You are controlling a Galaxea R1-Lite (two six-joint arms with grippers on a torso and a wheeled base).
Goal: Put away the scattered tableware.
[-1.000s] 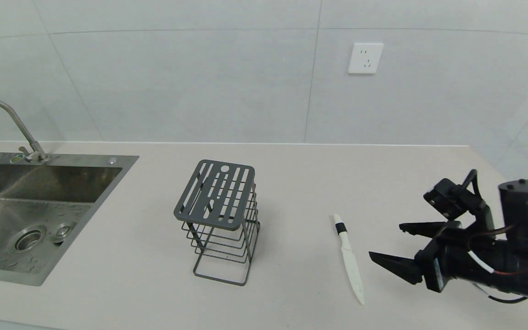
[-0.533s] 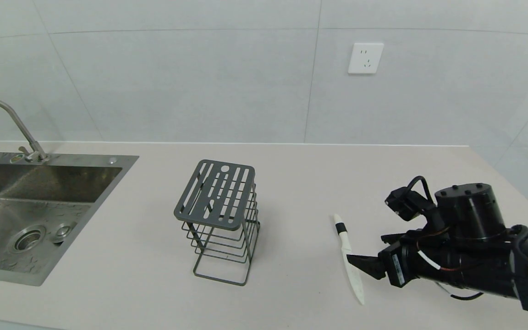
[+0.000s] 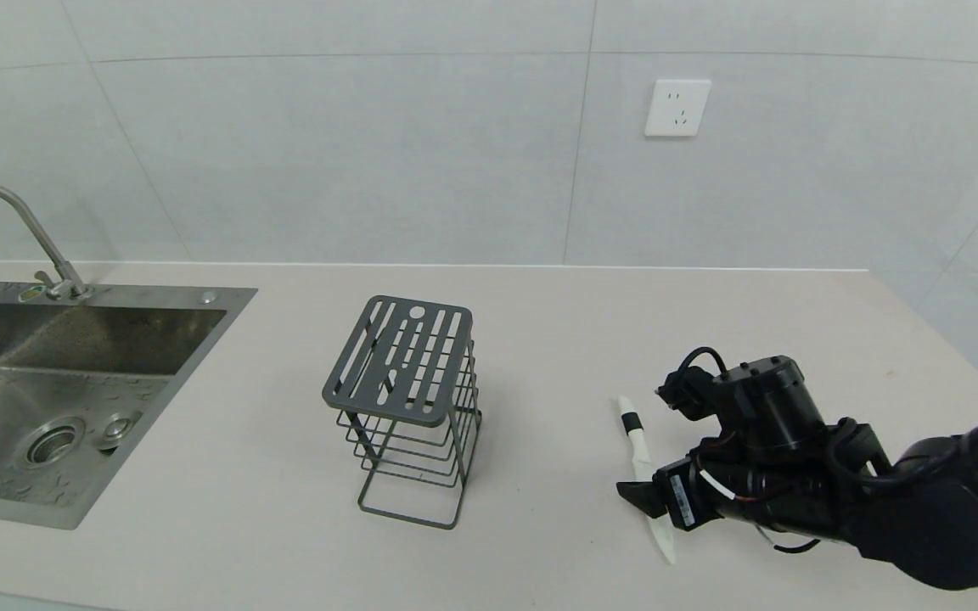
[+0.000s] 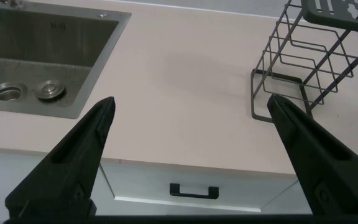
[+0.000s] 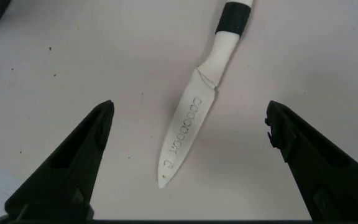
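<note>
A white knife (image 3: 637, 441) with a black band on its handle lies flat on the counter, right of the dark wire knife rack (image 3: 408, 407). My right gripper (image 3: 643, 488) hovers low over the blade, open. In the right wrist view the knife (image 5: 194, 118) lies between the two spread fingers (image 5: 73, 168), untouched, and the right gripper (image 5: 189, 109) holds nothing. My left gripper (image 4: 191, 102) is open and empty above the counter's front edge, with the rack's base (image 4: 303, 74) off to one side.
A steel sink (image 3: 73, 382) with a faucet (image 3: 14, 221) takes up the counter's left end. A wall socket (image 3: 677, 108) sits on the tiled wall. Bare counter (image 3: 540, 339) lies between rack and knife. A drawer handle (image 4: 194, 191) shows below the counter edge.
My right arm has moved left and lower, bringing its open gripper from beside the knife to over the blade. The knife and rack have not moved.
</note>
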